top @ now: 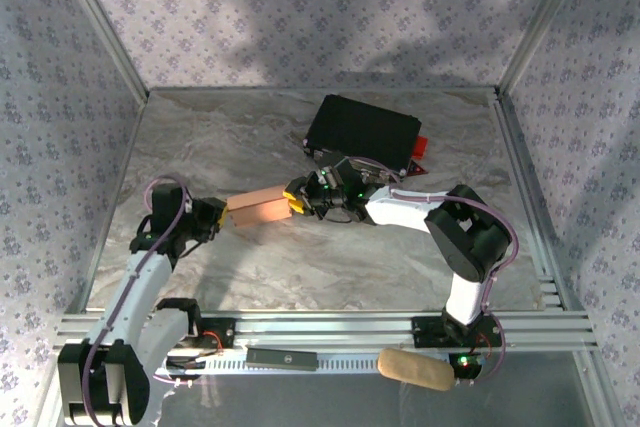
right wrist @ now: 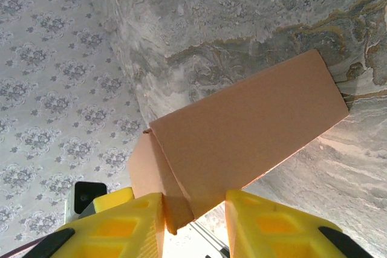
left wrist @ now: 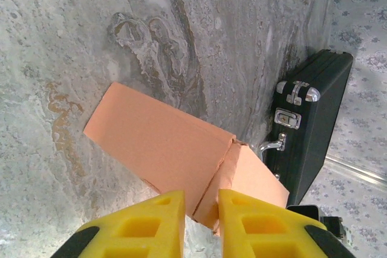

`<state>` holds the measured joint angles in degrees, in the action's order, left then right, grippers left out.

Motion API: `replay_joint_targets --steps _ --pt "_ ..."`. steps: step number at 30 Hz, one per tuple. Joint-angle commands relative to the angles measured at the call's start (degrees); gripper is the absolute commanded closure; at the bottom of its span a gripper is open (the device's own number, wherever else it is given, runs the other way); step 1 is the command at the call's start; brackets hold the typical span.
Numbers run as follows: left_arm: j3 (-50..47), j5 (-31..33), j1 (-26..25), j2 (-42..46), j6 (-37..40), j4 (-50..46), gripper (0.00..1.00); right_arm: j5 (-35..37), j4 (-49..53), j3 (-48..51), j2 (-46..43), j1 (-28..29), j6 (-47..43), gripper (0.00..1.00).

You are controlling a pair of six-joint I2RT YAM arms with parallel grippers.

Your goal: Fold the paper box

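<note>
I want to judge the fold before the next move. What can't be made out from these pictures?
- Top external: both ends of the paper box are covered by the left gripper and the right gripper. The flaps are too small to read.
- Left wrist: the box's near corner sits between the fingers. Whether they pinch it is unclear.
- Right wrist: the same doubt, as the corner is in shadow.
- Black case: the right arm hides its near edge.

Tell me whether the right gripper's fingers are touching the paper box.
Unclear. The right wrist view shows the folded end of the paper box between the fingers of the right gripper, with a gap beside it.
</note>
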<state>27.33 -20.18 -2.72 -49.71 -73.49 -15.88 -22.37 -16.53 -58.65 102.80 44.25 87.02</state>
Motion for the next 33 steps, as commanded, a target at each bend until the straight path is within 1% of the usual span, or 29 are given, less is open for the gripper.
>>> replay_joint_targets --steps 1,10,14,16,19,21,23,26,33 --pt "-1.82 0.71 0.19 -0.3 -0.07 -0.47 0.8 0.66 4.1 0.34 1.35 -0.04 -0.76 0.68" --pt "-3.18 -0.64 0.13 -1.0 -0.43 0.37 0.8 0.81 4.57 0.39 1.61 0.22 -0.97 0.68" --pt "-2.46 -0.38 -0.09 0.32 -0.42 -0.64 0.8 1.02 5.32 0.38 1.7 0.36 -1.63 0.66" --pt "-2.07 -0.21 -0.06 1.02 -0.27 -1.01 0.79 1.5 6.89 0.01 1.29 0.31 -2.54 0.66" --pt "-1.59 -0.5 -0.17 0.61 0.02 -2.11 0.79 2.62 10.96 -0.67 0.53 0.4 -4.17 0.69" --pt "-1.66 -1.14 -0.8 -0.17 0.02 -2.33 0.77 2.86 11.35 -0.1 0.0 0.48 -4.75 0.7" --pt "-1.76 -1.35 -1.78 -0.32 -0.13 -2.54 0.75 3.33 12.32 0.62 -0.72 0.41 -5.66 0.7" --pt "-1.77 -0.55 -4.64 0.84 -1.01 -3.21 0.7 4.71 14.12 2.39 -3.01 0.4 -7.5 0.7" --pt "-2.47 4.07 -12.63 5.17 -3.23 -6.13 0.67 7.67 17.23 5.98 -8.73 1.1 -11.83 0.7"
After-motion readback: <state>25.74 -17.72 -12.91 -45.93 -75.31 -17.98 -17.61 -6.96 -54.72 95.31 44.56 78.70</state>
